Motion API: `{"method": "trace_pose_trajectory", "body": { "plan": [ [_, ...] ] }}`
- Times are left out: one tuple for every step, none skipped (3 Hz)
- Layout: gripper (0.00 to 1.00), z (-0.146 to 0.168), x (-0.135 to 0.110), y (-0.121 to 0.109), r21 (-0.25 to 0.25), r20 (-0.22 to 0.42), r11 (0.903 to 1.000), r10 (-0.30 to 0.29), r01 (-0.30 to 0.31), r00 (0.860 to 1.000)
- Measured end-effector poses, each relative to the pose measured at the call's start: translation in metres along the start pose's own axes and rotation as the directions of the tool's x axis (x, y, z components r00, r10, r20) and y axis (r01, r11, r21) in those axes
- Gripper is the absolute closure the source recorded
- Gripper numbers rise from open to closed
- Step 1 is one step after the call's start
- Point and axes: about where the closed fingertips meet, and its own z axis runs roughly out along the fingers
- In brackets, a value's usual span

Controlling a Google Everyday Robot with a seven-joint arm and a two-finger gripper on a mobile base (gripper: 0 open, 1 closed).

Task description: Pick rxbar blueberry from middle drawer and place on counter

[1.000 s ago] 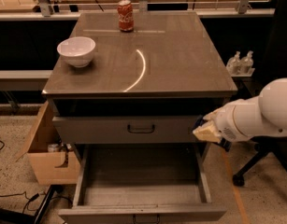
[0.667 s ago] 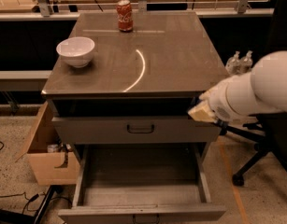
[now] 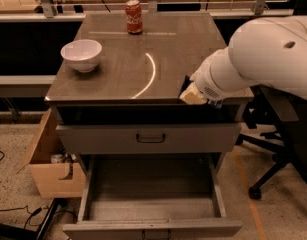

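Observation:
My gripper (image 3: 189, 93) is at the end of the white arm, just above the front right edge of the counter (image 3: 143, 44). It is shut on the rxbar blueberry (image 3: 185, 86), of which only a dark sliver shows at the gripper's left side. The middle drawer (image 3: 148, 184) is pulled open below, and its grey floor is bare.
A red soda can (image 3: 134, 16) stands at the back of the counter and a white bowl (image 3: 82, 54) at its left. A shut drawer front with a black handle (image 3: 150, 138) lies above the open drawer. A cardboard box (image 3: 48, 169) is at the left and an office chair base (image 3: 273, 169) at the right.
The arm has risen from beside the upper drawer front to counter height and moved left, bringing the gripper over the counter's front right edge.

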Motion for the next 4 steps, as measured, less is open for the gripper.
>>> {"method": "trace_pose_trajectory", "body": {
  "plan": [
    [1.0,0.024,-0.047,-0.011,-0.016,0.047,0.9928,-0.118,0.119,0.992],
    [1.0,0.048,-0.083,-0.011,-0.032,0.116,0.9681,-0.243,0.249,0.963],
    [1.0,0.068,-0.105,-0.009,-0.046,0.217,0.9432,-0.312,0.329,0.925],
    [0.82,0.07,-0.109,-0.007,-0.036,0.235,0.9161,-0.38,0.399,0.894]
  ]
}}
